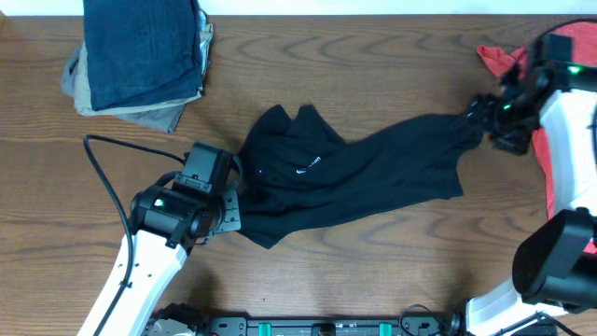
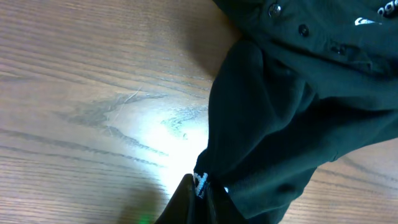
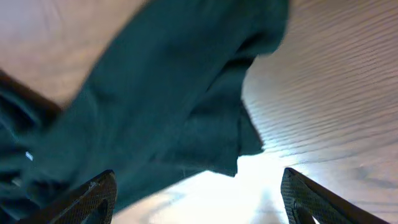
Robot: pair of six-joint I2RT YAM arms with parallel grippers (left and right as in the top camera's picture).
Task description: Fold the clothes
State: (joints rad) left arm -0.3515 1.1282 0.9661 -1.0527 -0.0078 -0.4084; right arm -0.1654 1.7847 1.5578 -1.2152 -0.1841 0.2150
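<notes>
Black shirt (image 1: 373, 168) lies stretched, unfolded; my left hand (image 2: 198, 190) pinches its edge, my right hand (image 3: 200, 198) gapes open; folding hardly begun.

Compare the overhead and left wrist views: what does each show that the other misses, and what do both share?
Overhead only: a folded stack of clothes at the far-left corner, a red garment at the right, and the right claw at the black shirt. Left wrist only: small buttons on the shirt and the left claw pinching its fabric. Both: that shirt, its white logo, the wooden table.
</notes>
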